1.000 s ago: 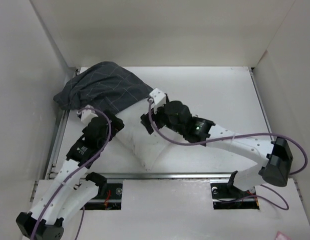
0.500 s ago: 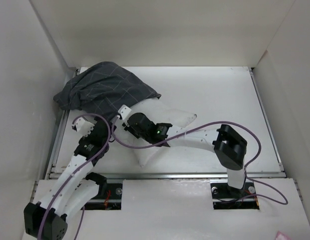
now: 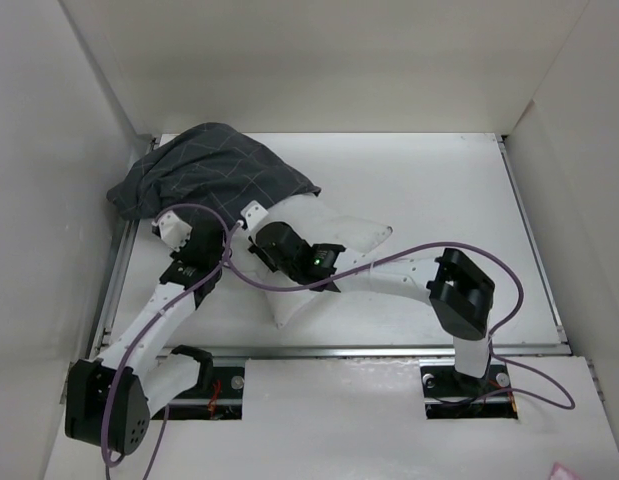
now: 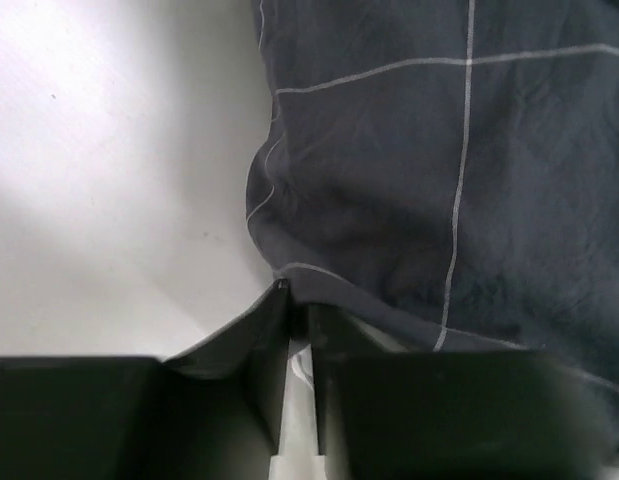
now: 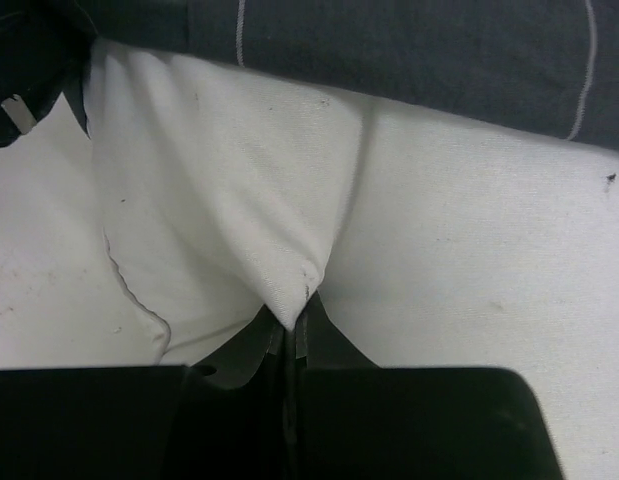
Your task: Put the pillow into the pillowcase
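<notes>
Lying bunched at the far left of the table (image 3: pixel 439 200), the pillowcase (image 3: pixel 214 180) covers one end of the pillow (image 3: pixel 344 235), whose bare white remainder sticks out toward the near right. The left gripper (image 3: pixel 169 224) sits at the near edge of the dark cloth. In its wrist view the jaws are pressed almost together on a small fold of the pillowcase (image 4: pixel 439 180) hem, the pinched cloth drawn to a point between the fingers (image 4: pixel 249 350) (a sliver of white shows just behind the hem, though what it is cannot be told). The right gripper (image 3: pixel 251 214) is just beside the mouth of the case, where grey cloth meets white. Its wrist view shows the jaws closed tight on a peak of the pillow (image 5: pixel 289 200), creases fanning out from the pinch, and the grid-lined edge of the pillowcase (image 5: pixel 439 50) lying across the pillow just beyond.
</notes>
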Available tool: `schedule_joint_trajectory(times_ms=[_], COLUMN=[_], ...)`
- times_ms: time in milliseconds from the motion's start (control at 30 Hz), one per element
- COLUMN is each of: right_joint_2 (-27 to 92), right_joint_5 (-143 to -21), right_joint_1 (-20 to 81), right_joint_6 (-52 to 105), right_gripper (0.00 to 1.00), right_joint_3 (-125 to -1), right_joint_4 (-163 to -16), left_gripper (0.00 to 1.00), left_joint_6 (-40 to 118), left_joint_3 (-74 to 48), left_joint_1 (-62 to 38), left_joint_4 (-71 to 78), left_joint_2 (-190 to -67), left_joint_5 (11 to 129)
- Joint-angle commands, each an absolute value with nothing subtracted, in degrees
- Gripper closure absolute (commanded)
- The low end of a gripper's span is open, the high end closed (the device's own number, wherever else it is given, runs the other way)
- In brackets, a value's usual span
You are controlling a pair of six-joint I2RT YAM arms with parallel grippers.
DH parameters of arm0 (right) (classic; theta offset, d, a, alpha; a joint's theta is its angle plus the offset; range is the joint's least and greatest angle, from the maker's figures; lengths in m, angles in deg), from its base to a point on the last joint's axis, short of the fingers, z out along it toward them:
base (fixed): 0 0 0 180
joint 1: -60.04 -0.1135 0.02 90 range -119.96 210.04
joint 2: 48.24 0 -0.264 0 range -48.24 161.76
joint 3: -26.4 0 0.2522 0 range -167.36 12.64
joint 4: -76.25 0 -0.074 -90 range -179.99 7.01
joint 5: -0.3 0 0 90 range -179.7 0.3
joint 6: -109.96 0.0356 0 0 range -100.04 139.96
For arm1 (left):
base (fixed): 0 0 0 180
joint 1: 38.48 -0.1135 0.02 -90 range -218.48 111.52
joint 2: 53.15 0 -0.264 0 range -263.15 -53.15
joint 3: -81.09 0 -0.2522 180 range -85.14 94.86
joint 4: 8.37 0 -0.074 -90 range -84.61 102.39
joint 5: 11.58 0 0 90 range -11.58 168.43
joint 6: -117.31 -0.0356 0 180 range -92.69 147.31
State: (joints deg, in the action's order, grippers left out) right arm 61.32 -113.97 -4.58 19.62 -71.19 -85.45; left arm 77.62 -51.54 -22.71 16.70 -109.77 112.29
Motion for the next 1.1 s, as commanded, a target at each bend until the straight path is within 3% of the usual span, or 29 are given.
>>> schedule_joint_trajectory(times_ms=[0, 167, 367, 533, 767, 900, 933, 967, 1067], right_joint_2=[58.46, 59.69, 60.92, 59.17, 60.4, 60.92, 60.92, 60.92, 59.52], right_joint_5=[-116.33, -118.27, -118.17, -120.73, -133.21, -130.4, -130.39, -132.4, -137.67], right_joint_1=[-3.51, -3.51, -1.49, 0.53, 1.06, 1.06, 1.06, 1.06, 1.06], right_joint_6=[21.09, 24.24, 34.18, 41.21, 41.75, 42.28, 42.28, 42.28, 41.76], right_gripper=[1.0, 1.0, 1.0, 1.0, 1.0, 1.0, 1.0, 1.0, 1.0], right_joint_3=[-72.18, -74.71, -76.83, -73.14, -68.93, -68.13, -66.82, -64.98, -60.59], right_joint_4=[-86.82, -89.01, -102.88, -122.37, -143.81, -141.42, -141.4, -141.4, -141.4], left_gripper=[1.0, 1.0, 1.0, 1.0, 1.0, 1.0, 0.88, 0.47, 0.43], left_joint_6=[75.56, 70.91, 63.62, 59.83, 54.13, 53.84, 54.81, 56.74, 58.59], left_joint_3=[-48.94, -47.09, -51.39, -43.67, -38.13, -33.99, -33.12, -31.98, -29.34], left_joint_1=[-23.63, -19.96, -17.04, -16.51, -15.98, -15.98, -15.98, -15.98, -15.98], left_joint_4=[16.36, 19.27, 8.21, 19.24, 27.6, 32.8, 32.81, 32.81, 33.34], left_joint_2=[-110.81, -104.42, -91.13, -90.41, -92.87, -96.21, -96.22, -95.61, -94.99], left_joint_5=[112.71, 105.51, 70.74, 51.14, 38.27, 44.64, 47.02, 53.31, 63.54])
